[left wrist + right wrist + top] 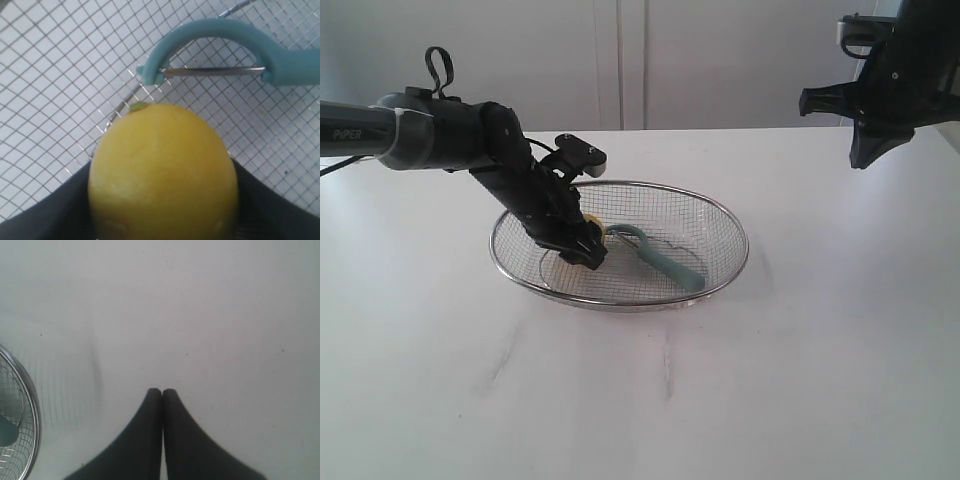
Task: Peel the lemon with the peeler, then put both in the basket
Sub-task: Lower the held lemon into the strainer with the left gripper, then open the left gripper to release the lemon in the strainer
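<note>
The wire-mesh basket [740, 240] sits mid-table. Inside it, my left gripper [585, 250] is shut on the yellow lemon [592, 222], low over the mesh floor. In the left wrist view the lemon [162, 172] fills the space between the two black fingers [50, 215], with the gripper [162, 200] closed against its sides. The teal peeler [670, 265] lies loose in the basket just beyond the lemon, its loop head and blade [215, 71] toward it. My right gripper [865, 155] hangs high at the far right, shut and empty [161, 391]. The lemon's sticker is hidden.
The white table [800, 380] stretches around the basket. The right wrist view shows bare tabletop, with the basket's rim [27, 390] and a bit of the teal peeler [6, 432] at one edge. A pale wall stands behind the table.
</note>
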Robot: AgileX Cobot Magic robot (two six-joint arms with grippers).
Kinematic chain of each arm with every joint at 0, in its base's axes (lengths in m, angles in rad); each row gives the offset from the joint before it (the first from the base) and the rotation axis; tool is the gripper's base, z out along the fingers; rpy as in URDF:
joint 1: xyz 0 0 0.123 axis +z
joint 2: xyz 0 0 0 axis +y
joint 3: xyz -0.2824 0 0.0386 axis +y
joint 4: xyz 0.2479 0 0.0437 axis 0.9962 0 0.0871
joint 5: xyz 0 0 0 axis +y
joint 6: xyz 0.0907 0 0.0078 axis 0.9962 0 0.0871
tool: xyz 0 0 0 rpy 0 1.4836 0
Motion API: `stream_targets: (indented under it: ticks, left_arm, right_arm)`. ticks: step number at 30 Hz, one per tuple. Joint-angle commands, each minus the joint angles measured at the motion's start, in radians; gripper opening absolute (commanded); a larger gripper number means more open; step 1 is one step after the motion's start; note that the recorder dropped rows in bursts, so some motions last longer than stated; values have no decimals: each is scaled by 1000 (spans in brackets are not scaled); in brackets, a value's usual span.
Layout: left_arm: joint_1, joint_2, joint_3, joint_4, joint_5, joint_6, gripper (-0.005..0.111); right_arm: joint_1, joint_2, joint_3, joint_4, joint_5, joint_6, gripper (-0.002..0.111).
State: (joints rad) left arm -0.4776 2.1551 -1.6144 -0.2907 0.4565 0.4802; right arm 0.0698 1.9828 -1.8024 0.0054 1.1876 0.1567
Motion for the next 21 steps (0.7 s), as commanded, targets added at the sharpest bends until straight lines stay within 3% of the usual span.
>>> stream_targets:
  ticks: [1,7,21]
  left_arm:
    - [-2,-3,-4,-16,11,-5,47]
    - [-2,-3,-4,-18,15,-5,66]
    - [-2,-3,-5,-23,49,-5,79]
  right_arm:
    - [-7,-12,1,-5,-9,-4,0]
    - [-7,-12,1,-5,-9,-4,0]
    - [-7,-12,1,-5,-9,-4,0]
